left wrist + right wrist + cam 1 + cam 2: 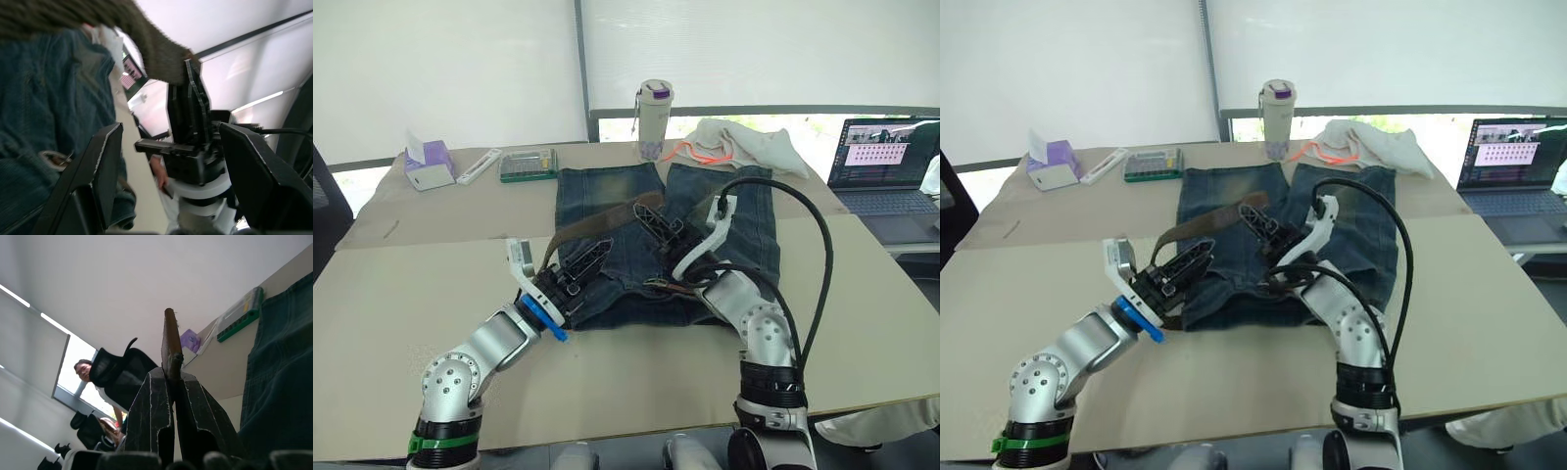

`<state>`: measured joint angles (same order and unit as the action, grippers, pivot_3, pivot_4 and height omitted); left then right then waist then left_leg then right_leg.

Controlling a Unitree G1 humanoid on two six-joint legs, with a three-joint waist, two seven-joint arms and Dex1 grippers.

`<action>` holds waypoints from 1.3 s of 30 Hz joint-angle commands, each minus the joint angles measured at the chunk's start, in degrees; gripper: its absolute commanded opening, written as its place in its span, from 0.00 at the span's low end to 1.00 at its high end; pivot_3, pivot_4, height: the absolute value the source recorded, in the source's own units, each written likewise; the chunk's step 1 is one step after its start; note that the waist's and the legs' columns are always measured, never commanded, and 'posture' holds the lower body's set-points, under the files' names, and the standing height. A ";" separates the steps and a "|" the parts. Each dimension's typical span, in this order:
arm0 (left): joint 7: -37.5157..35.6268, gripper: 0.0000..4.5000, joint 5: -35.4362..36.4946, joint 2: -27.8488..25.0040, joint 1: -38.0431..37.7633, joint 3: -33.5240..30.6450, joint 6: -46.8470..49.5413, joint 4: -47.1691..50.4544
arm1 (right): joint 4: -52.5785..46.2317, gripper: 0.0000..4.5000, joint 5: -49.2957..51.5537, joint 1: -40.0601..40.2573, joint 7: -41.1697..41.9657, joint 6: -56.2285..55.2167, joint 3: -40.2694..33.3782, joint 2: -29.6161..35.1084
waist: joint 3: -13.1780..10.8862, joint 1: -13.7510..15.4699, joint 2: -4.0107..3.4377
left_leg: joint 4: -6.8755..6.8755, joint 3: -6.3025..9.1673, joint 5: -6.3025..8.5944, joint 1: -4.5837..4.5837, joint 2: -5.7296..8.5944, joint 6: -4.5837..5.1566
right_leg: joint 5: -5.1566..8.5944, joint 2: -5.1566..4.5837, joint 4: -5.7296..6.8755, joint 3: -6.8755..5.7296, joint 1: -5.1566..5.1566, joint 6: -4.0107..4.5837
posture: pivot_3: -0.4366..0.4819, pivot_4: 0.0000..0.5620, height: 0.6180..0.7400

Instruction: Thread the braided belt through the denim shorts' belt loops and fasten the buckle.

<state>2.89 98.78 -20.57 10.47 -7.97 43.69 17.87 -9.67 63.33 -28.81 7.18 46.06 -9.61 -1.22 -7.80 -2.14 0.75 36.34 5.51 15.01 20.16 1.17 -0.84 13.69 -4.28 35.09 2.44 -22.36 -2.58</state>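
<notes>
The denim shorts lie flat on the table, waistband toward me and legs pointing away. The braided belt arcs above the left half of the shorts. My right gripper is shut on the belt's end, and the strap tip pokes out past its fingertips. My left gripper hangs open just under the strap, over the shorts' left hip, with nothing between its fingers. More brown strap lies along the waistband by my right wrist. The belt loops are too small to make out.
At the back edge stand a bottle, a cream cloth with orange trim, a green box and a purple tissue box. A laptop sits at the right. A black cable loops beside my right arm. A person sits to the left of the table.
</notes>
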 commanded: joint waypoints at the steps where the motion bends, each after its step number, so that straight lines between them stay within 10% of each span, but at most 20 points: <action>1: -4.11 0.73 3.43 0.16 2.44 -1.00 1.17 -0.58 | -3.31 0.00 4.34 -0.48 2.28 2.94 0.80 1.15 | 0.00 0.07 0.00 | 0.00 -0.01 0.00 0.00 0.00 0.00 | 0.00 -0.01 0.00 -0.01 0.00 0.00 | 0.48 0.27 1.00; 16: -10.50 0.73 4.29 -2.97 3.78 -3.44 4.79 -7.09 | -3.88 0.00 9.06 1.25 3.04 7.62 1.60 5.86 | 0.00 -0.09 0.00 | -0.03 0.00 0.00 0.02 0.00 0.00 | 0.01 -0.02 -0.06 -0.02 0.00 0.00 | 0.48 0.27 1.00; 26: -12.44 0.03 2.79 -2.30 2.79 -3.80 5.55 -6.95 | -3.18 0.00 9.22 1.03 2.19 7.17 1.96 5.71 | 0.00 -0.07 0.00 | -0.05 0.01 0.00 0.03 -0.01 0.00 | 0.01 -0.02 -0.07 -0.02 -0.01 0.00 | 0.48 0.27 1.00; 39: -12.46 0.01 -0.34 -1.13 1.49 -4.67 4.24 -6.73 | -3.55 0.09 6.16 1.04 4.14 4.33 2.29 5.91 | 0.00 -0.08 0.00 | -0.05 0.03 0.00 0.03 -0.01 0.00 | 0.02 -0.03 -0.09 -0.02 -0.01 0.00 | 0.48 0.27 1.00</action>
<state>-9.02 99.14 -21.79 12.33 -11.28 48.83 10.24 -11.23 69.63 -26.96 9.60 52.02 -7.26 4.74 -7.81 -2.22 0.75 36.29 5.54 15.01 20.19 1.17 -0.84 13.71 -4.31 35.00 2.42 -22.37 -2.58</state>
